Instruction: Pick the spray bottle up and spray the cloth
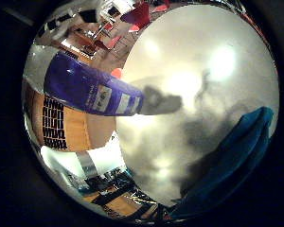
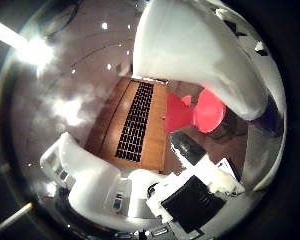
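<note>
In the right little finger side palm view the blue spray bottle (image 1: 90,87) with a pale label lies close across the palm. It hangs above the shiny grey table (image 1: 204,66) and throws a shadow on it. The blue cloth (image 1: 227,161) lies on the table beside that shadow. In the right thumb side palm view my hand (image 2: 205,50) shows as broad white fingers curled across the view, with more white and black parts at the edge. Only a small part of the bottle shows in that view.
A wooden cabinet with a dark grille (image 2: 135,120) stands beyond the table edge. A red chair (image 2: 198,108) stands next to it on the floor. More chairs and furniture (image 1: 104,28) show far off in the room.
</note>
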Available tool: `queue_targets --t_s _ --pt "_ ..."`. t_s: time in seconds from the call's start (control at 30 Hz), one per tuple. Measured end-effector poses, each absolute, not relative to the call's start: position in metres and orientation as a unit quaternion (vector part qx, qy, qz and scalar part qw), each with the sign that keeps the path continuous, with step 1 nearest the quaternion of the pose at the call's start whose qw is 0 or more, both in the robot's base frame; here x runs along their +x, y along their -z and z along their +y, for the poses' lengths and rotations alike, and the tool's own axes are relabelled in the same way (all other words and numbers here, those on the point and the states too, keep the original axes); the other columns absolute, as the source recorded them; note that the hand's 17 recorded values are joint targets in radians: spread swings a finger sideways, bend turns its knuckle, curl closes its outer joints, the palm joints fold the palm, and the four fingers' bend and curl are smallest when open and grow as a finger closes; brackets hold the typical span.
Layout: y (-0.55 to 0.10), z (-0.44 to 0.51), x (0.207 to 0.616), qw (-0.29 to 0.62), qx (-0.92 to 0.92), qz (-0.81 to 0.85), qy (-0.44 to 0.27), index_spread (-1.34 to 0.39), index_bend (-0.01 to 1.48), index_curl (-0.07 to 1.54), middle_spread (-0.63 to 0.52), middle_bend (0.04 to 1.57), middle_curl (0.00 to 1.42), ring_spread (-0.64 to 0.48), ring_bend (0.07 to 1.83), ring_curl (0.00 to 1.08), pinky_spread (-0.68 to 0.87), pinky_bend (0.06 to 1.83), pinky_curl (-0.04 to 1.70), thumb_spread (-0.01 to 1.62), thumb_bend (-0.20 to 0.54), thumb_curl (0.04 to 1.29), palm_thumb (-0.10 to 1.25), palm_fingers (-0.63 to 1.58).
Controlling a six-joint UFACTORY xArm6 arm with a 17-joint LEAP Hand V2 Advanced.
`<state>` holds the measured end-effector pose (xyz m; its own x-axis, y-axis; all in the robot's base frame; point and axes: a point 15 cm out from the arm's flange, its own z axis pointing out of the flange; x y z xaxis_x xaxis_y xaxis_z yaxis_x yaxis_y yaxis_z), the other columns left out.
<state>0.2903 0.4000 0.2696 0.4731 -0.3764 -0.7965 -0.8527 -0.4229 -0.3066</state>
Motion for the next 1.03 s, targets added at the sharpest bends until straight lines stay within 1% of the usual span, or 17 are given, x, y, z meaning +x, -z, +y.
queue_targets --t_s 0.03,0.13,0.23,0.6,0.73,1.03 --pt "-0.270 0.400 0.291 0.364 -0.777 0.396 -0.327 -0.29 0.24 0.51 -0.02 0.48 0.43 -0.05 0.77 0.41 0.29 0.61 0.66 1.07 -0.024 0.45 0.70 0.13" --pt "-0.270 0.399 0.291 0.363 -0.777 0.397 -0.326 -0.27 0.21 0.48 0.00 0.44 0.42 -0.02 0.72 0.38 0.36 0.56 0.60 1.07 -0.024 0.44 0.69 0.16" --pt "-0.272 0.398 0.291 0.362 -0.778 0.397 -0.325 -0.26 0.19 0.46 0.01 0.41 0.41 0.00 0.69 0.37 0.38 0.52 0.56 1.07 -0.024 0.43 0.69 0.18" --pt "-0.294 0.365 0.306 0.358 -0.790 0.407 -0.288 -0.22 0.17 0.38 0.04 0.35 0.39 0.03 0.60 0.33 0.42 0.47 0.45 1.06 -0.025 0.41 0.67 0.22" --pt "-0.304 0.354 0.303 0.356 -0.793 0.405 -0.284 -0.22 0.17 0.37 0.05 0.33 0.39 0.05 0.58 0.32 0.42 0.48 0.43 1.06 -0.024 0.40 0.66 0.22" --pt "-0.329 0.322 0.314 0.370 -0.791 0.410 -0.262 -0.22 0.17 0.34 0.06 0.30 0.39 0.07 0.56 0.31 0.42 0.48 0.38 1.06 -0.023 0.39 0.65 0.24"
